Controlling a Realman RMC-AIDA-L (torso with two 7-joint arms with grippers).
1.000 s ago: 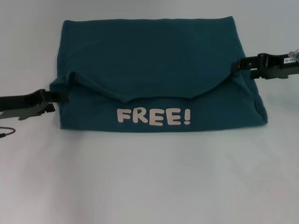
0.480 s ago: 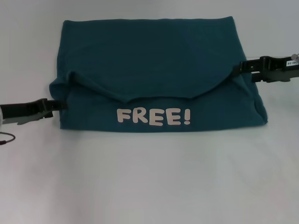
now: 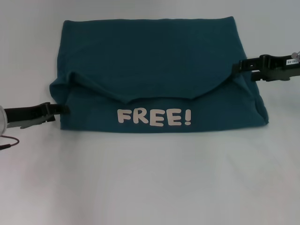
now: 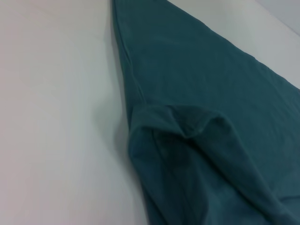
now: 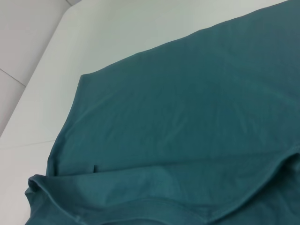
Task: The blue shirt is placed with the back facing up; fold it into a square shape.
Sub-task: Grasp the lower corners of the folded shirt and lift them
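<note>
Since the earlier pictures the left tool [image 3: 63, 109] has dropped lower along the shirt's left edge and now points at the side of the lower layer, while the right tool [image 3: 236, 67] has hardly shifted at the right edge. The blue shirt [image 3: 150, 56] looks the same as before.

It lies in the middle of the white table [image 3: 150, 178], folded into a wide block. A flap with a curved hem is turned down from the far side over the near layer, leaving the white "FREE!" lettering [image 3: 153, 116] showing along the near edge. Both arms come in from the sides, the left tool tip low at the cloth and the right one held higher over its edge. That placement suggests they are set to take the side edges for the next fold toward a square.

The left tool is not clenched on cloth, but whether the right one is released or clenched cannot be told from the head view, nor can how far open either tool is. The wrist views show teal fabric beside white table: the left one a bunched corner [image 4: 187, 126], the right one the folded hem [image 5: 150, 206].
</note>
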